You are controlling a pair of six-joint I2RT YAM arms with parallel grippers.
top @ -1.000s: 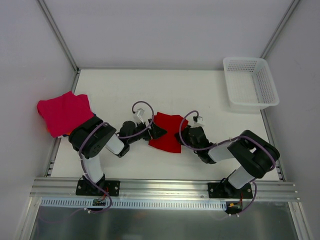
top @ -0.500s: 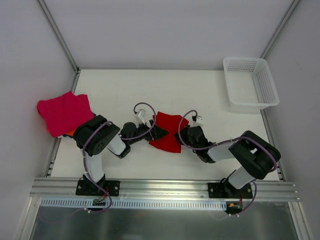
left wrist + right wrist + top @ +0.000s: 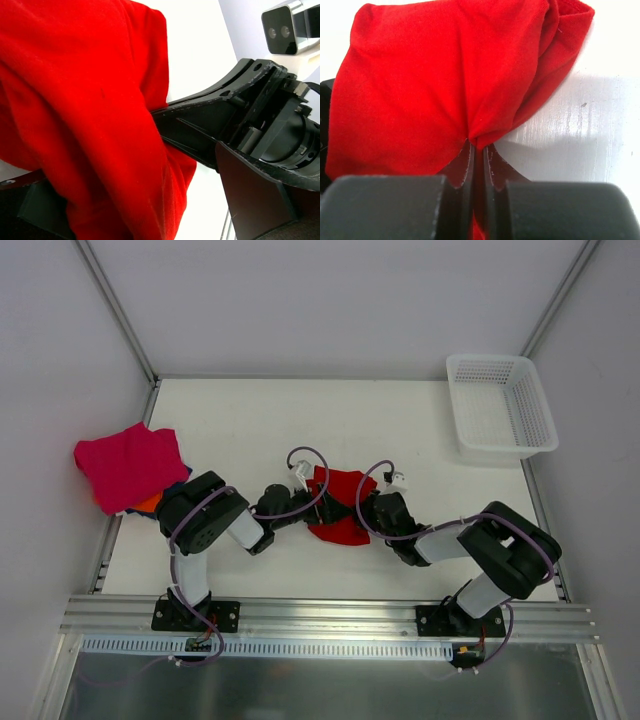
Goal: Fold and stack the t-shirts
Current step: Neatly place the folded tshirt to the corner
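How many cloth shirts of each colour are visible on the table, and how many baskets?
bright red cloth shirt: 1
magenta-pink cloth shirt: 1
orange cloth shirt, only an edge showing: 1
dark blue cloth shirt, only an edge showing: 1
white plastic mesh basket: 1
Total: 5

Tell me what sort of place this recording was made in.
Most likely a lab robot cell, not a home: a white tabletop boxed in by plain white wall panels with aluminium corner struts, and two black robot arms bolted to an aluminium rail at its near edge.
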